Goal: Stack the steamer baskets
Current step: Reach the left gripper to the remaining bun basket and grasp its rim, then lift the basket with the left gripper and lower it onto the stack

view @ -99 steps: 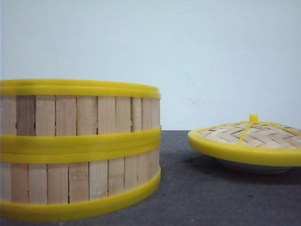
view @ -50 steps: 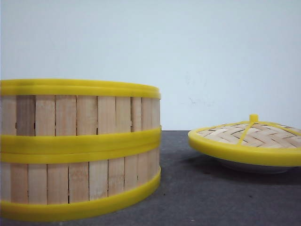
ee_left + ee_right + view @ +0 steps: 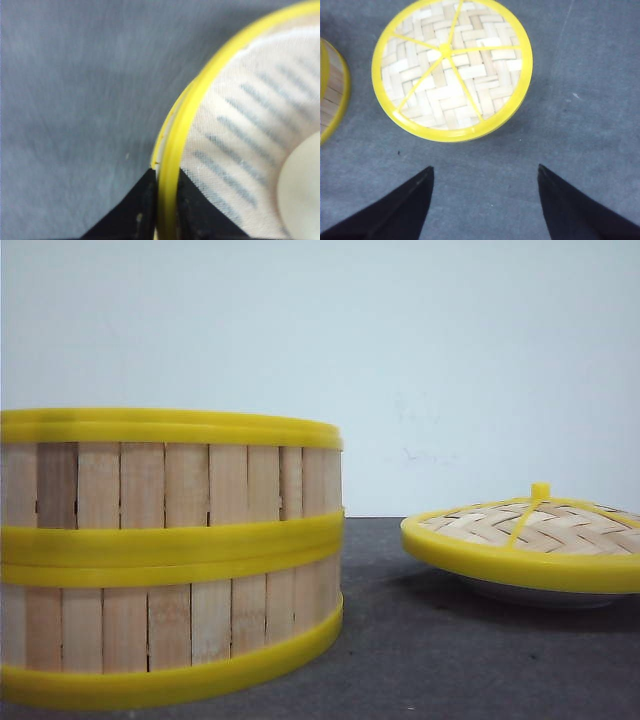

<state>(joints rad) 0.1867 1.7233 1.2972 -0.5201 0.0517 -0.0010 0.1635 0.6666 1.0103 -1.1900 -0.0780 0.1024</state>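
Two steamer baskets stand stacked at the left of the front view, the upper one (image 3: 170, 485) on the lower one (image 3: 170, 625); neither gripper shows there. In the left wrist view my left gripper (image 3: 165, 172) is shut on the yellow rim of a steamer basket (image 3: 200, 85), one finger inside the wall and one outside. That basket has a pale slatted base with gaps. Over bare grey table, my right gripper (image 3: 485, 167) is open and holds nothing. An edge of a steamer basket (image 3: 332, 95) shows at the side of the right wrist view.
The domed woven lid (image 3: 530, 530) rests on a white plate (image 3: 530, 595) at the right, and it lies just beyond my right fingertips as the lid (image 3: 451, 70) in the right wrist view. A pale round object (image 3: 302, 185) sits inside the gripped basket.
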